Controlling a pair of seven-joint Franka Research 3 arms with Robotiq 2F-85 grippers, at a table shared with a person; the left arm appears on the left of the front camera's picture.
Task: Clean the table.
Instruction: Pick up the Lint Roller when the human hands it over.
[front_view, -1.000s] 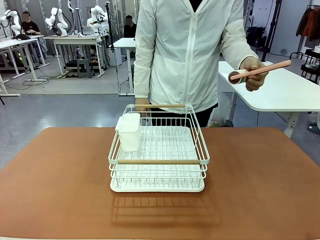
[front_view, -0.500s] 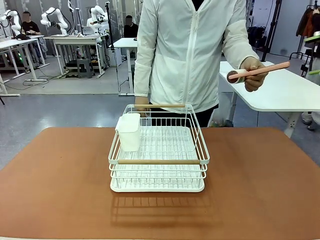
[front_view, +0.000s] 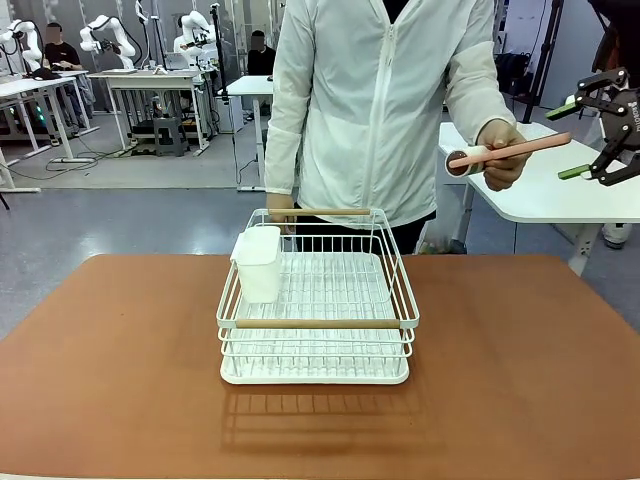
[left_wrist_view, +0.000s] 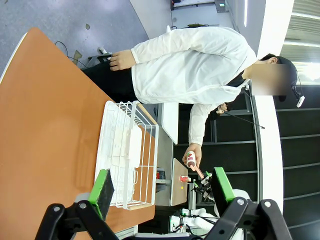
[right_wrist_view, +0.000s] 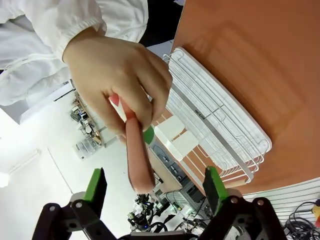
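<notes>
My left gripper (left_wrist_view: 162, 185) gapes wide, empty. The table (front_view: 520, 380) lies under the dish rack (front_view: 315, 310), its long axis running left to right. Right of the rack, a hand (front_view: 505, 166) points a pink roller (front_view: 530, 146) handle between my right gripper's (front_view: 567, 140) spread fingers, untouched.

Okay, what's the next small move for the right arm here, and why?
Probably ease the right gripper forward until the pink handle of the lint roller sits between its pads, then close. The jaws stand open with the handle's free end close to the fingertips, and the person's hand holds it out by the roller end.
</notes>
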